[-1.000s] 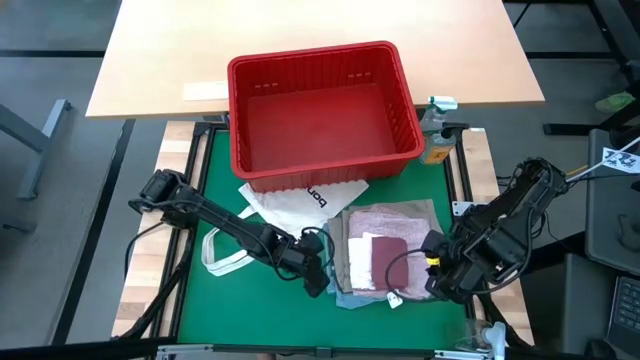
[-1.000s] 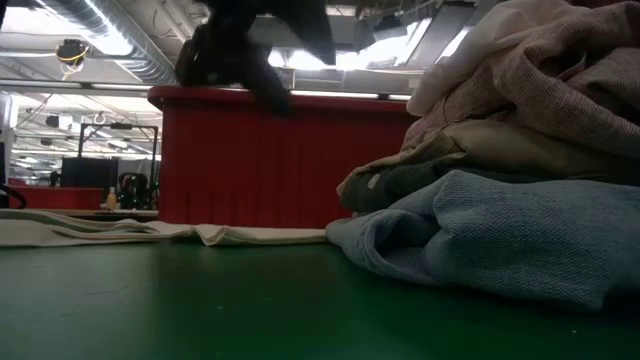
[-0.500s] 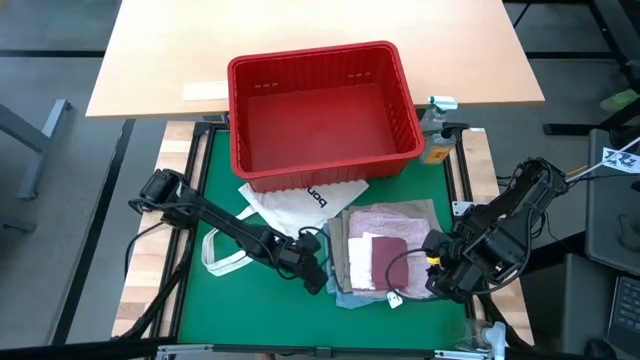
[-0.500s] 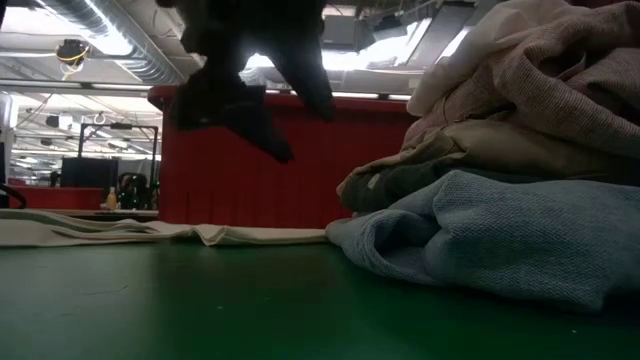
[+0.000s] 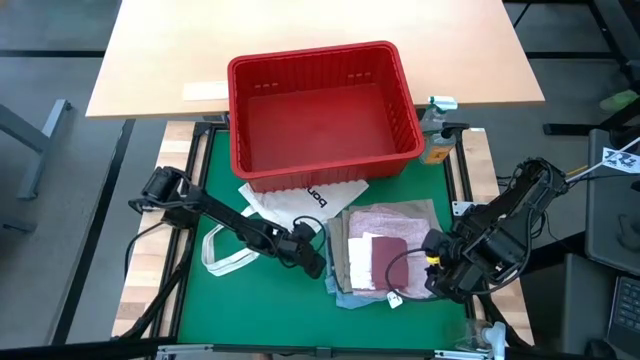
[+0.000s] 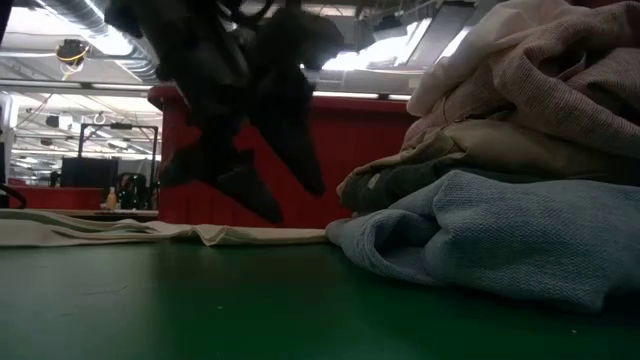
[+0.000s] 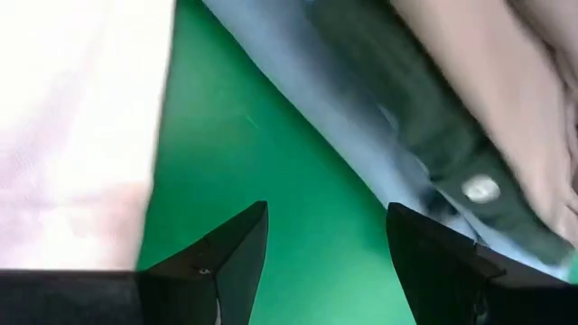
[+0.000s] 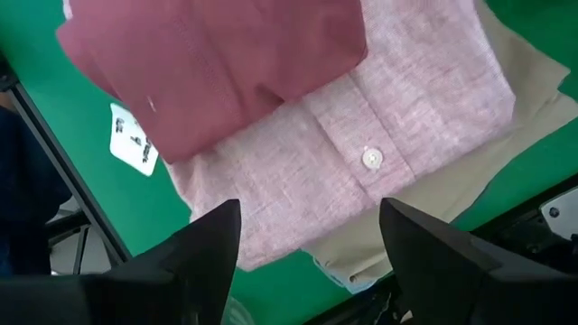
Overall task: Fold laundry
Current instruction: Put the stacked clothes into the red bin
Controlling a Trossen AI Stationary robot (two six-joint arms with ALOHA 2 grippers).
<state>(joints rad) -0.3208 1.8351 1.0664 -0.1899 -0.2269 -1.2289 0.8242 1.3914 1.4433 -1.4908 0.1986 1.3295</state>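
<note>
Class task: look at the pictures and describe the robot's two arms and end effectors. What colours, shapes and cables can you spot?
Both arms are dark, jointed segments with black cables alongside. The left end effector and right end effector each have two dark, tapering fingers. The right arm carries a small yellow marking near its wrist.

From my remote seat I've got a light wooden tabletop (image 5: pixel 300 40) butted up behind the green work mat (image 5: pixel 250 310), with dark grey floor (image 5: pixel 50 200) on both sides of that mat. Across the mat at table height, there's an industrial ceiling with silver ducting (image 6: pixel 110 40) and bright strip lights (image 6: pixel 390 50).
</note>
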